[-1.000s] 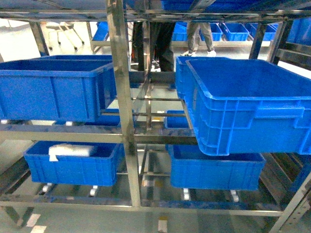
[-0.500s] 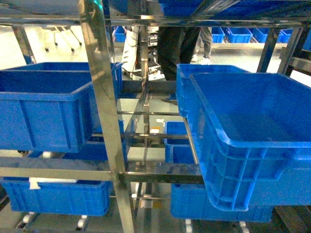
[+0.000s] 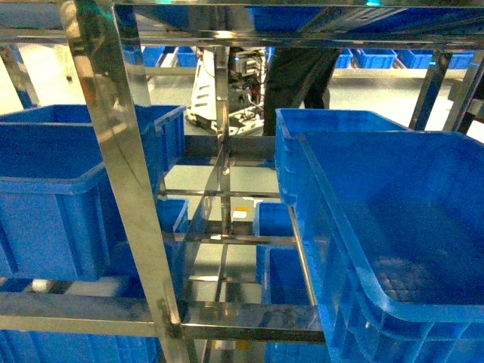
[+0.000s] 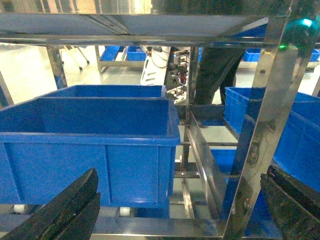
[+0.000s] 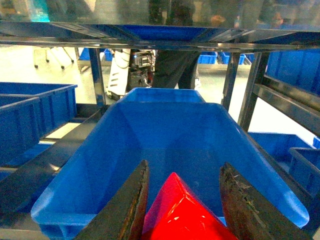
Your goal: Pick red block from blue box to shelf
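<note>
The red block [image 5: 185, 212] is glossy and sits low in the right wrist view, with my right gripper [image 5: 184, 166] shut on it. It hangs in front of a royal-blue crate [image 5: 165, 130] that rests on the steel shelf [image 3: 113, 174]. My left gripper [image 4: 180, 172] is open, with a blue crate, the shelf rail [image 4: 160, 227] and a shelf upright [image 4: 265, 125] seen between its dark fingers [image 4: 75, 205]. The blue box is in view. Neither gripper shows in the head view.
Royal-blue ribbed crates [image 3: 393, 227] [image 3: 45, 197] fill the shelf tiers left and right of the near upright. More crates [image 3: 283, 265] lie on the tier below. Behind the shelf stand a person [image 3: 295, 83] and a white machine [image 3: 204, 91].
The head view has closed in on the shelf. The near upright has slid left and the crates have grown larger. The lower tier has dropped mostly out of frame.
</note>
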{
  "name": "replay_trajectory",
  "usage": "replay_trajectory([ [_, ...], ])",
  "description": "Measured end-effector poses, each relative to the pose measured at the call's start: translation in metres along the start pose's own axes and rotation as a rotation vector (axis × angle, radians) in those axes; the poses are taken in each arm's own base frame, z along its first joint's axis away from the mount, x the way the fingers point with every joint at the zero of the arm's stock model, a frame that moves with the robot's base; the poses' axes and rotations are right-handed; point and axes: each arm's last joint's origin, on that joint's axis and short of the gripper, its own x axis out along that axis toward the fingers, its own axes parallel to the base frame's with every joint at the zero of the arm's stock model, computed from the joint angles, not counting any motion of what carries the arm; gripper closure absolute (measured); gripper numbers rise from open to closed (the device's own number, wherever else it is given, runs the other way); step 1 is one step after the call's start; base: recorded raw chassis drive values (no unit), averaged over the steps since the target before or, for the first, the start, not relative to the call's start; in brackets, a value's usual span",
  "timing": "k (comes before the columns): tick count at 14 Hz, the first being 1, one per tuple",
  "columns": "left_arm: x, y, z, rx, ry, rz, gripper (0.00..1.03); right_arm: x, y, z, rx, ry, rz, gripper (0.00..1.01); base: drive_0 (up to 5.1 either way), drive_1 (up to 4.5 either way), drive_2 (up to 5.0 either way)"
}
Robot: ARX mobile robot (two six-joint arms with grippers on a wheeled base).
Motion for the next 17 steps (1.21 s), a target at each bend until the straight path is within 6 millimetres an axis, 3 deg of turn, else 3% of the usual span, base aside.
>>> replay_trajectory([
  [17,0.0,0.0,0.0005,0.0,-0.005,-0.001,0.05,0.0,0.0,0.0004,0.0,-0.004,0.0,0.64,0.0,0.0,0.0],
])
